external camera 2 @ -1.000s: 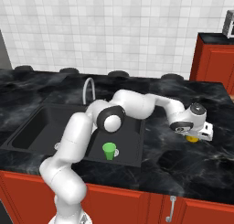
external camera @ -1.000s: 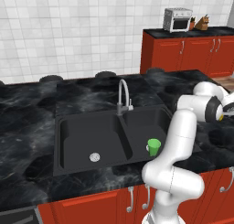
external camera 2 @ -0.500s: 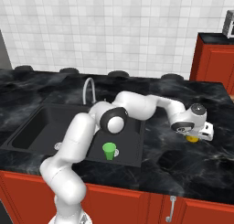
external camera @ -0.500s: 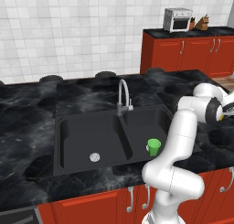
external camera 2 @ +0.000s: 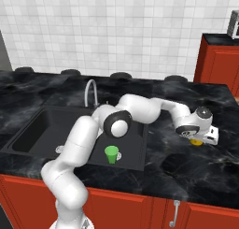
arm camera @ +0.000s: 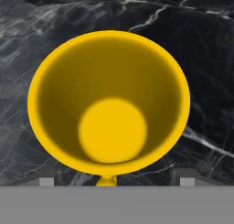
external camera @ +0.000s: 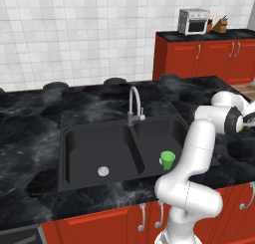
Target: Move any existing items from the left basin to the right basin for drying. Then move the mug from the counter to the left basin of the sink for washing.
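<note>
Standing upright in the right basin, well to the left of the gripper, the green cup is sitting near the front wall, with the wider left basin lying farther left beyond the divider. Reaching out over the counter to the right of the sink, the gripper is hanging directly above the yellow mug, looking straight down into its open mouth, and the mug is standing upright on the black marble surface. The fingers are showing just outside the mug's rim on either side, and whether they are touching it I cannot tell.
</note>
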